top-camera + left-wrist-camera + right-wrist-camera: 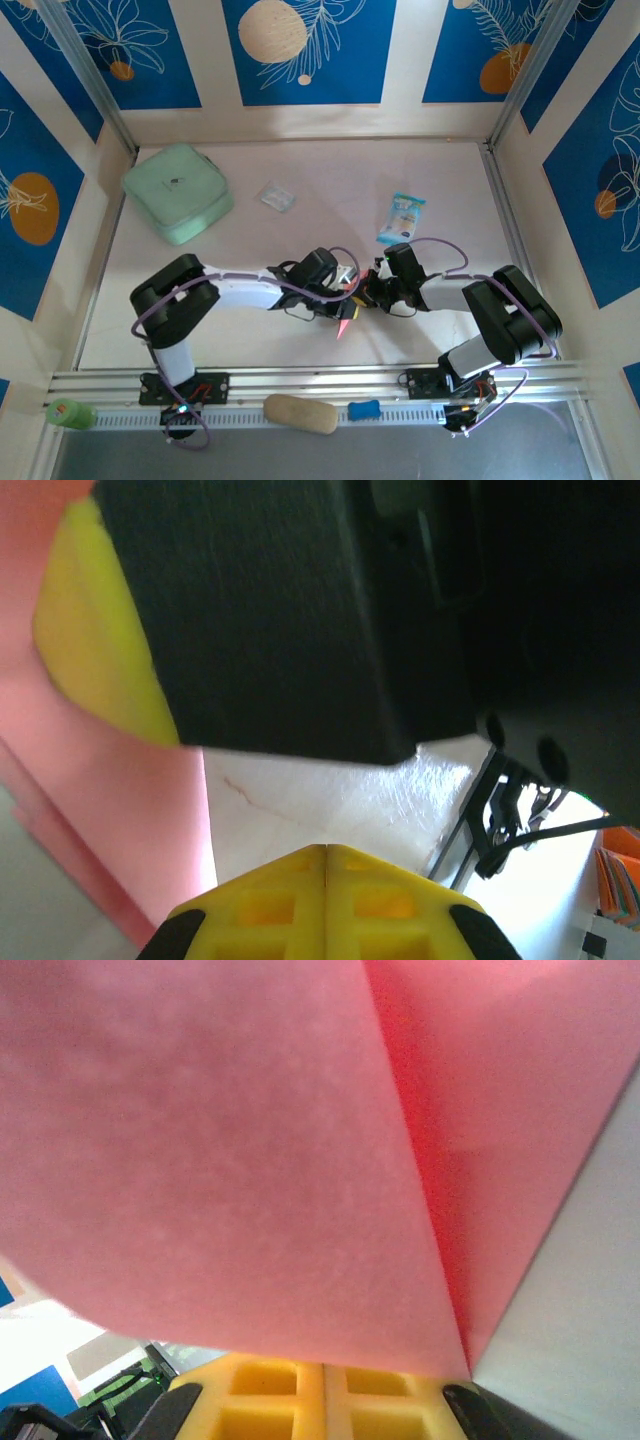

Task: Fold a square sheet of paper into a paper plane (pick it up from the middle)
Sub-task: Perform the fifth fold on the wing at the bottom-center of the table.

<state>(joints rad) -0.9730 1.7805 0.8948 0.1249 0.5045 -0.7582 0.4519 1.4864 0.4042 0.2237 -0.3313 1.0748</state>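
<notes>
Paper plane (345, 324) pokes its tip toward 6 o'clock. Right gripper (322, 1368) is clamped on it, left gripper (326, 852) pinched closed just beside, apparently empty.

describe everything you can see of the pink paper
The pink paper is a thin, matte salmon sheet, already folded. In the right wrist view a sharp crease runs down it, deeper red along the fold, and the left wrist view shows stacked edges. From above, a narrow pointed tip pokes toward the near edge between the two wrists, over the table. The right gripper appears shut on it, yellow fingers together at its lower edge. I cannot tell whether the shut left gripper touches it.
</notes>
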